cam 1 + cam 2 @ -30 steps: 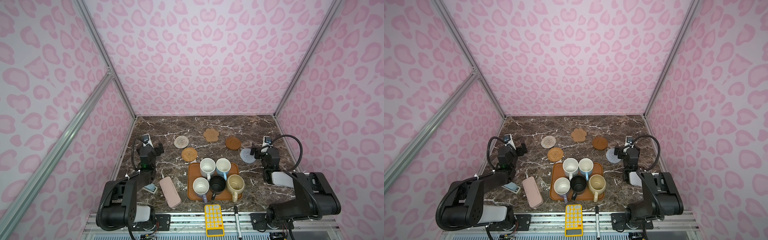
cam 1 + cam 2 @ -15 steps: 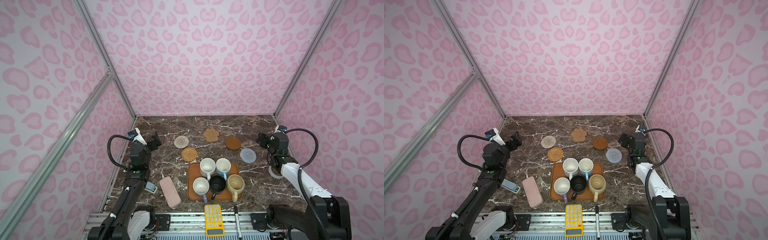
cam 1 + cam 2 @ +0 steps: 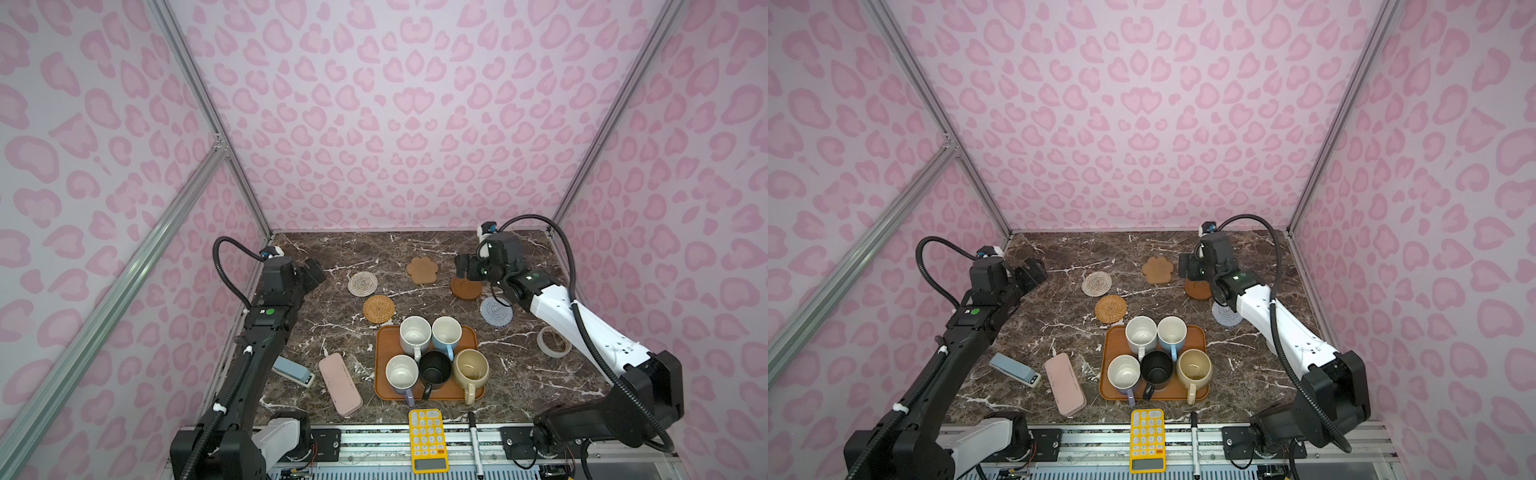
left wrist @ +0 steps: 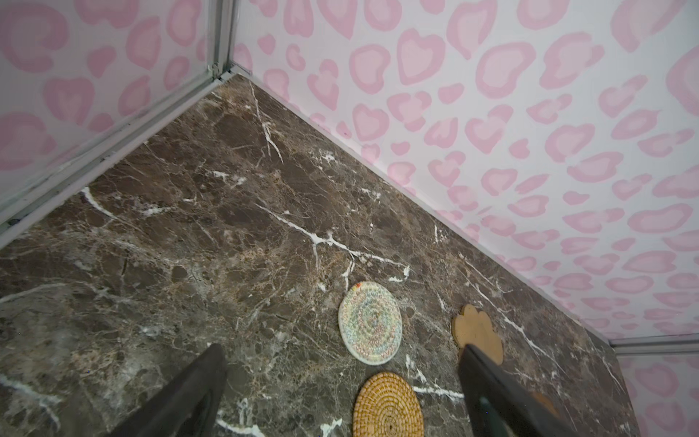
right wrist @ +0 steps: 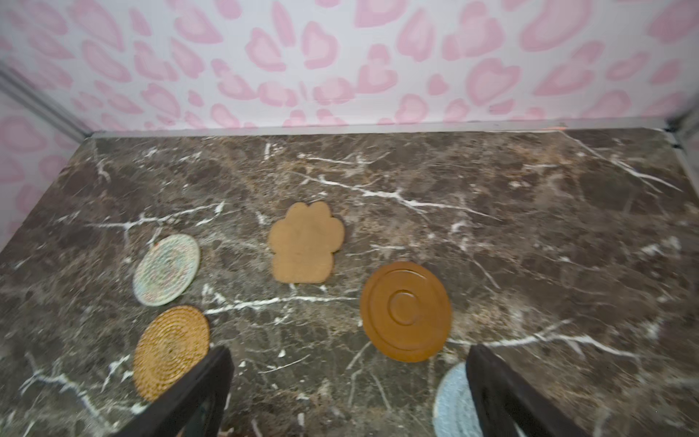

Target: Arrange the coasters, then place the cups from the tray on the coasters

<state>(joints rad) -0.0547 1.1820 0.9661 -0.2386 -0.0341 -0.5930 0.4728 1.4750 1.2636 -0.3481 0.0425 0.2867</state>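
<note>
Five coasters lie on the dark marble in both top views: white woven round (image 3: 363,284), tan rattan (image 3: 378,308), cork paw (image 3: 423,269), brown wooden disc (image 3: 464,287) and grey-blue crocheted (image 3: 496,311). The orange-brown tray (image 3: 384,340) holds five cups: speckled white (image 3: 414,332), light blue (image 3: 446,331), lavender (image 3: 401,374), black (image 3: 434,368), cream-yellow (image 3: 470,368). My left gripper (image 3: 313,272) hovers open left of the white coaster (image 4: 370,323). My right gripper (image 3: 463,268) hangs open and empty above the wooden disc (image 5: 406,311), with the grey-blue coaster (image 5: 452,401) by one finger.
A pink oblong case (image 3: 340,384) and a blue-grey device (image 3: 292,371) lie front left. A beige tape roll (image 3: 552,341) sits under the right arm. A yellow calculator (image 3: 428,440) and a pen (image 3: 475,442) rest on the front rail. Pink walls close three sides.
Both arms have unfolded from low near the table's front sides and reached up and back toward the coasters. Both grippers stay open; nothing on the table has moved.
</note>
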